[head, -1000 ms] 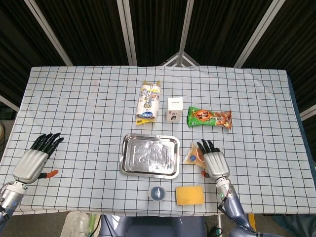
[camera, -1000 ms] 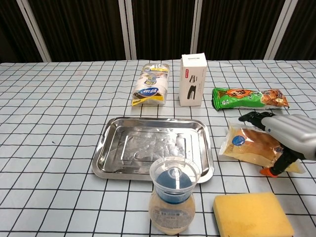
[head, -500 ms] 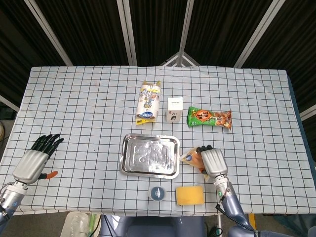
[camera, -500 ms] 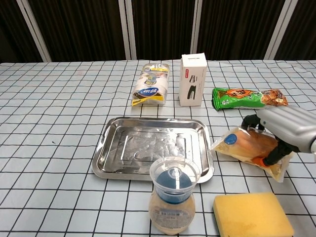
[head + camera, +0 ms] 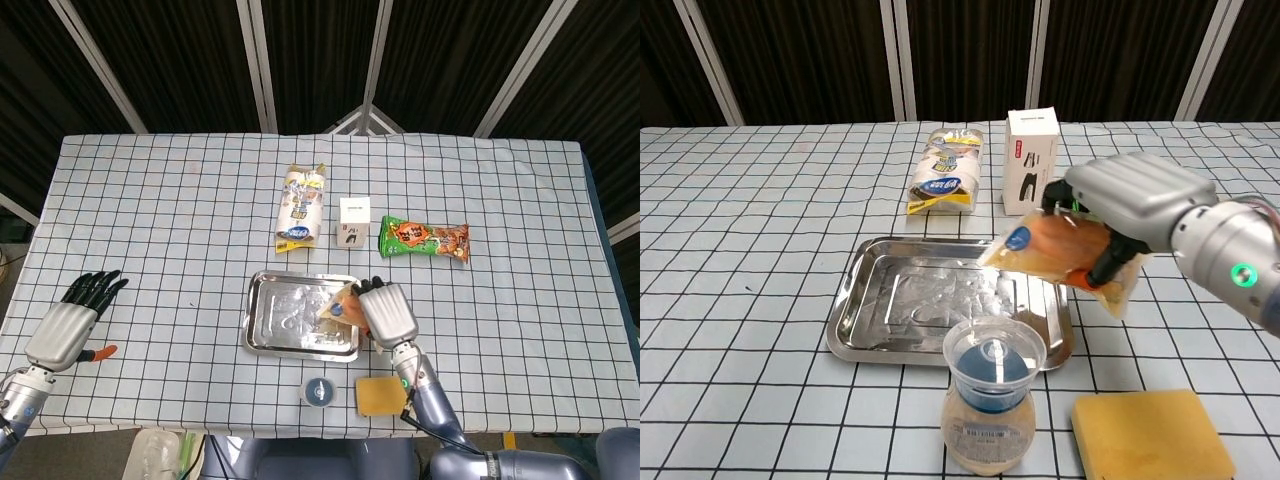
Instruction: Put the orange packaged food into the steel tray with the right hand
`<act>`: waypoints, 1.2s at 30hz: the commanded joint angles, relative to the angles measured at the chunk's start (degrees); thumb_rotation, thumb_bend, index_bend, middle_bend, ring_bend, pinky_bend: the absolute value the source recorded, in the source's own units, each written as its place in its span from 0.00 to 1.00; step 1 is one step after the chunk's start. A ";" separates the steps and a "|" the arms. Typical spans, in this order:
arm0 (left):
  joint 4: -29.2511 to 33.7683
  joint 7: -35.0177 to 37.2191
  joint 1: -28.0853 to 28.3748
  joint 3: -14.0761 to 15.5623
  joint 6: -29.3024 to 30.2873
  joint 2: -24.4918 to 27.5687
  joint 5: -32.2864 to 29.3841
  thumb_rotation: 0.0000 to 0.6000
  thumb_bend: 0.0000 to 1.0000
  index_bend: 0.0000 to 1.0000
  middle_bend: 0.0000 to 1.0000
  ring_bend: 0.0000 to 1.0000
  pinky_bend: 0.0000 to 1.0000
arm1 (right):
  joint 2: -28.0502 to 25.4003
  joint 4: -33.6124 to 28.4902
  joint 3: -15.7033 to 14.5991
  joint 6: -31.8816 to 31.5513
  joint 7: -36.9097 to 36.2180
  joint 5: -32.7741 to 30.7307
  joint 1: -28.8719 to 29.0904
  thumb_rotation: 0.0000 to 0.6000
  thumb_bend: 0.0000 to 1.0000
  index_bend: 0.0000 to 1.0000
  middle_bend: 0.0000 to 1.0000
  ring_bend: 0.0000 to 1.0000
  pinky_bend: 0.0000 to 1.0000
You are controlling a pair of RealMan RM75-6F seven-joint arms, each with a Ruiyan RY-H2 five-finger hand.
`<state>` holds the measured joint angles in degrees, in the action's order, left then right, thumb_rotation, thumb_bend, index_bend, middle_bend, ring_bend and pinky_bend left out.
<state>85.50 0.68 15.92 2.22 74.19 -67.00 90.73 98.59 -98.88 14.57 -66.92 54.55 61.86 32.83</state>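
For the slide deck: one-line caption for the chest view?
Right hand holds the orange packaged food above the steel tray.

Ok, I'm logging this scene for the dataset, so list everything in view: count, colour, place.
orange packaged food: 1, orange, held above the tray's right side
steel tray: 1, silver, table centre
snack pack: 1, white-yellow, behind tray
small box: 1, white, right of that pack
snack bag: 1, green-orange, right of box
lidded cup: 1, clear with blue lid, front of tray
sponge: 1, yellow, front right
right hand: grips the food
left hand: holds nothing, far left
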 commanded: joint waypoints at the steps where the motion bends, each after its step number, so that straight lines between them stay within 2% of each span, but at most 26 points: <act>1: -0.05 0.30 0.05 -0.02 0.00 0.09 0.06 1.00 0.05 0.00 0.00 0.00 0.00 | 5.14 0.28 3.10 0.88 4.29 -4.51 4.75 1.00 0.34 0.46 0.41 0.34 0.62; 3: -0.25 0.65 0.15 -0.01 -0.22 0.13 0.03 1.00 0.05 0.00 0.00 0.00 0.00 | 8.97 2.54 4.46 0.97 6.00 -7.00 7.48 1.00 0.34 0.46 0.41 0.34 0.62; 4: -0.40 1.09 0.26 0.07 -0.34 0.21 0.23 1.00 0.05 0.00 0.00 0.00 0.00 | 13.49 5.52 5.41 1.62 6.01 -8.17 10.05 1.00 0.34 0.46 0.41 0.34 0.62; 6: -0.59 1.65 0.36 0.13 -0.35 0.33 0.48 1.00 0.05 0.00 0.00 0.00 0.00 | 17.42 9.43 5.93 0.78 5.83 -8.71 11.89 1.00 0.34 0.45 0.41 0.34 0.62; 7: -0.69 1.94 0.41 0.16 -0.35 0.39 0.62 1.00 0.05 0.00 0.00 0.00 0.00 | 19.18 11.41 5.86 0.54 5.45 -8.98 12.64 1.00 0.34 0.42 0.41 0.34 0.62; 8: -0.77 2.09 0.44 0.21 -0.37 0.41 0.71 1.00 0.05 0.00 0.00 0.00 0.00 | 20.10 12.52 5.69 0.44 5.21 -9.19 13.02 1.00 0.34 0.33 0.38 0.32 0.61; 9: -0.82 2.23 0.46 0.24 -0.38 0.44 0.79 1.00 0.05 0.00 0.00 0.00 0.00 | 20.77 13.41 5.50 0.41 5.02 -9.37 13.34 1.00 0.34 0.25 0.35 0.30 0.60; 11: -0.92 2.41 0.52 0.31 -0.39 0.45 0.96 1.00 0.05 0.00 0.00 0.00 0.00 | 21.64 14.90 4.88 0.65 4.90 -9.80 13.95 1.00 0.34 0.04 0.20 0.16 0.53; 12: -0.93 2.44 0.53 0.33 -0.38 0.44 1.01 1.00 0.05 0.00 0.00 0.00 0.00 | 21.75 15.23 4.71 0.69 4.89 -9.91 14.14 1.00 0.34 0.01 0.14 0.11 0.48; 14: -0.98 2.42 0.56 0.36 -0.42 0.39 1.07 1.00 0.05 0.00 0.00 0.00 0.00 | 21.64 15.16 4.32 0.35 5.38 -10.48 14.33 1.00 0.33 0.00 0.03 0.01 0.36; 19: -1.01 2.01 0.63 0.34 -0.66 0.18 0.88 1.00 0.05 0.00 0.00 0.00 0.00 | 20.01 11.96 3.28 -2.94 6.81 -9.93 13.77 1.00 0.25 0.00 0.00 0.00 0.25; 24: -1.00 1.59 0.71 0.31 -0.90 0.05 0.70 1.00 0.05 0.00 0.00 0.00 0.00 | 15.71 4.76 1.48 -8.09 10.01 -9.30 11.71 1.00 0.24 0.00 0.00 0.00 0.23; 30: -0.79 0.76 0.55 0.37 -0.69 -0.16 0.70 1.00 0.05 0.00 0.00 0.00 0.00 | 5.35 -5.19 -0.87 -12.80 10.23 -7.13 7.53 1.00 0.24 0.00 0.00 0.00 0.19; 34: -0.47 -0.70 0.60 0.25 -1.17 -0.65 0.12 1.00 0.05 0.00 0.00 0.00 0.00 | -7.14 -9.17 -2.52 -14.04 2.38 -4.87 1.88 1.00 0.24 0.00 0.00 0.00 0.16; 36: -0.34 -1.07 0.60 0.22 -1.27 -0.73 -0.02 1.00 0.05 0.00 0.00 0.00 0.00 | -10.48 -9.22 -3.90 -13.75 -1.74 -2.88 0.04 1.00 0.24 0.00 0.00 0.00 0.15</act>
<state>85.08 -0.28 16.51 2.47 73.01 -67.66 90.80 95.84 -105.14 13.25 -79.83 60.14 55.68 37.69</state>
